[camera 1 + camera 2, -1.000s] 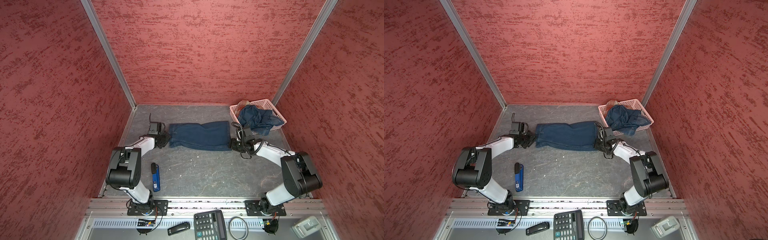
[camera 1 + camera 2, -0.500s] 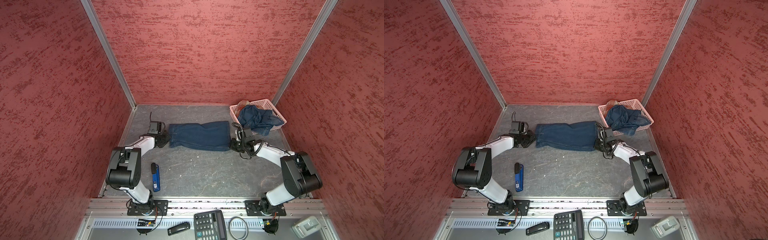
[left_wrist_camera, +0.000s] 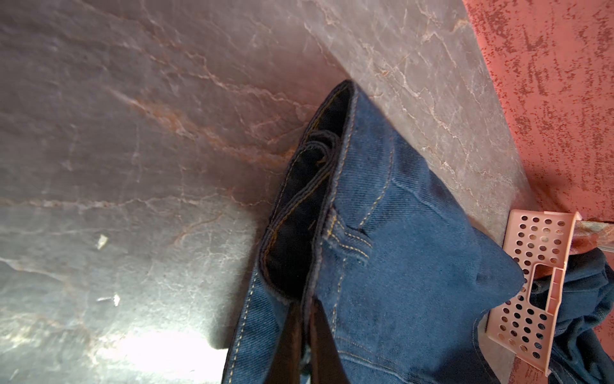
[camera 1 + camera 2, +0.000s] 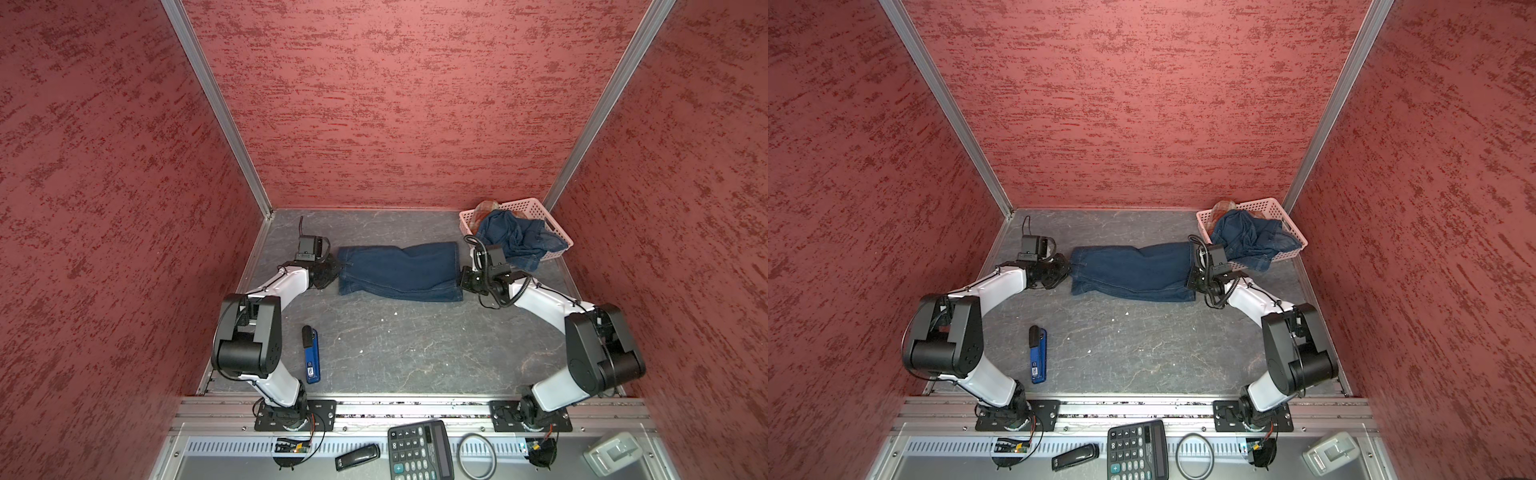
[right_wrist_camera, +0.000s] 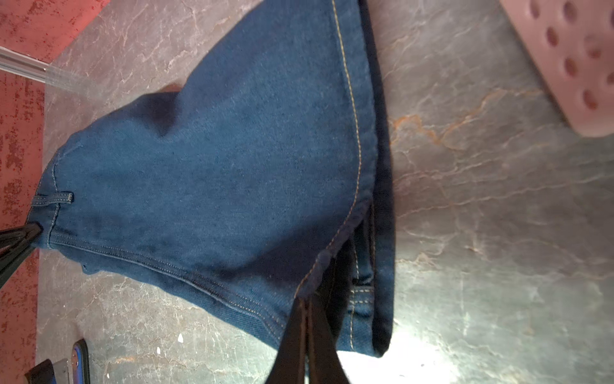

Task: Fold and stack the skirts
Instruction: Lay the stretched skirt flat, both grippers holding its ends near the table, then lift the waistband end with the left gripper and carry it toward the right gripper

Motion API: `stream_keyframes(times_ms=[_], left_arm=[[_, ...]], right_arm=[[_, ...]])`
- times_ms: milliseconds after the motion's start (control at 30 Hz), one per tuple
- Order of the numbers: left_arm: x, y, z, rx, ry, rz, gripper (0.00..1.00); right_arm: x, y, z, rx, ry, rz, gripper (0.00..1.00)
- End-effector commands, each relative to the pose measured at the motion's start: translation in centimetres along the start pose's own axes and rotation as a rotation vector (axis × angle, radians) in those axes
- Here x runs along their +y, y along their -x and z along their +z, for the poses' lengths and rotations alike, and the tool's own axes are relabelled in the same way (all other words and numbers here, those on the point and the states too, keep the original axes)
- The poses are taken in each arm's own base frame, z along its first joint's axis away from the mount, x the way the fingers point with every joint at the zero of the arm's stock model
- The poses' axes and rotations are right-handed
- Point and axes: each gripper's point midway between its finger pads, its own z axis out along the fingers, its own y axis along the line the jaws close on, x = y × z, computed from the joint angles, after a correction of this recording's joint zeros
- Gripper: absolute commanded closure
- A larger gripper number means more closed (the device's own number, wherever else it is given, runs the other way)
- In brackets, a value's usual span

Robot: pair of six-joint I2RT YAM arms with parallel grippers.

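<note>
A dark blue denim skirt [image 4: 399, 272] [image 4: 1133, 272] lies flat across the back of the table, waistband to the left. My left gripper [image 4: 334, 272] [image 4: 1065, 270] [image 3: 305, 309] is shut on the waistband's edge. At the opposite end my right gripper [image 4: 462, 280] [image 4: 1190, 280] [image 5: 307, 302] is shut on the hem's upper layer. A second denim skirt [image 4: 515, 239] [image 4: 1246, 239] lies crumpled in the pink basket [image 4: 536, 205] [image 4: 1266, 203] and hangs over its front rim. A bit of the plaid skirt [image 4: 486, 208] [image 4: 1223, 207] shows behind it.
A blue and black tool [image 4: 311, 353] [image 4: 1038, 353] lies on the table's near left. The basket stands in the back right corner, close behind my right wrist. Red walls close in three sides. A calculator [image 4: 419, 455] and small items lie on the front ledge.
Both grippers have closed on the ends of the flat denim skirt. The arms have barely moved.
</note>
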Motion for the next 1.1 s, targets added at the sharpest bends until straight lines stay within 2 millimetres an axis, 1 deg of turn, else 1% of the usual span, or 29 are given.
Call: stream_keyframes(times_ms=[0,200,333,400,533,700,767,800,833,867,900,967,1000,1067], left_arm=[[-1.3,1.6,-1.7,-0.052,-0.011,0.036,1.0],[-1.4,2.4,-3.5,-0.089,-0.011,0.046,1.0],[-1.2,2.0,-3.6,-0.081,-0.011,0.043,1.0],[-1.1,1.5,-3.4,-0.065,-0.016,0.04,1.0],[0.0,-0.2,-2.7,-0.032,-0.002,0.031,1.0],[2.0,-2.4,-1.4,0.028,0.039,0.004,1.0],[2.3,-3.2,-1.1,0.058,0.044,-0.002,1.0],[2.4,-3.5,-1.0,0.069,0.047,-0.005,0.91],[2.4,-3.5,-1.1,0.07,0.047,-0.005,0.77],[2.3,-3.4,-1.4,0.063,0.046,-0.004,0.65],[2.0,-3.0,-1.9,0.043,0.042,-0.001,0.56],[1.3,-1.9,-3.0,-0.003,0.037,0.012,0.37],[0.9,-1.5,-3.4,-0.022,0.034,0.027,0.32],[0.3,-0.5,-3.9,-0.046,0.041,0.047,0.24]], right_arm=[[0.9,2.2,-1.9,-0.067,-0.017,-0.035,1.0],[0.4,3.1,-3.2,-0.099,-0.057,-0.04,1.0],[-0.6,3.5,-3.6,-0.108,-0.076,-0.028,1.0],[-1.1,3.5,-3.7,-0.109,-0.086,-0.025,1.0],[-2.2,2.8,-3.5,-0.1,-0.109,-0.022,1.0],[-3.5,0.9,-1.6,-0.052,-0.114,-0.013,1.0],[-4.3,0.3,-0.9,-0.038,-0.134,-0.009,0.99],[-4.5,0.1,-0.7,-0.034,-0.141,-0.013,0.9],[-4.6,0.1,-0.7,-0.032,-0.144,-0.018,0.8],[-4.4,0.4,-0.8,-0.039,-0.142,-0.024,0.65],[-4.2,0.6,-1.0,-0.044,-0.139,-0.031,0.53],[-3.8,1.5,-1.5,-0.064,-0.139,-0.045,0.42],[-3.5,2.0,-1.8,-0.077,-0.137,-0.055,0.38],[-2.9,3.0,-2.4,-0.103,-0.132,-0.072,0.35]])
